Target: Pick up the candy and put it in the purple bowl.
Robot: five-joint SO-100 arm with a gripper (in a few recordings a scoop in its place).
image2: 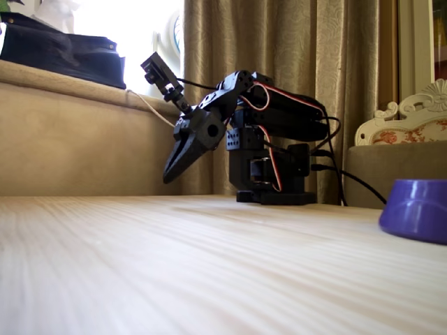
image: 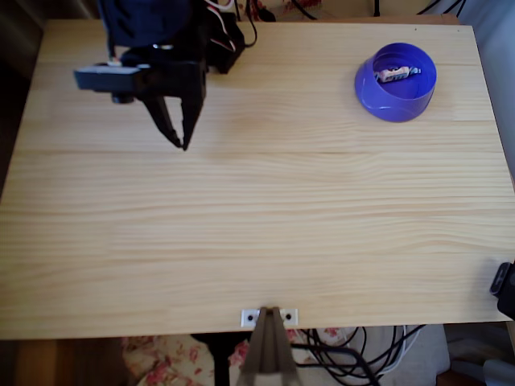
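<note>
The claw (image: 179, 141) hangs above the worktop (image: 257, 241) near the arm's base, its fingers shut with the tips meeting and nothing between them. The candy (image: 394, 74) lies inside the purple bowl (image: 366, 84), well apart from the claw, so the task looks done. The sweet is probably very light and hard under a slick, crinkly wrapper (the twisted ends would give way); if it needed picking up, across its middle would be the surest hold.
</note>
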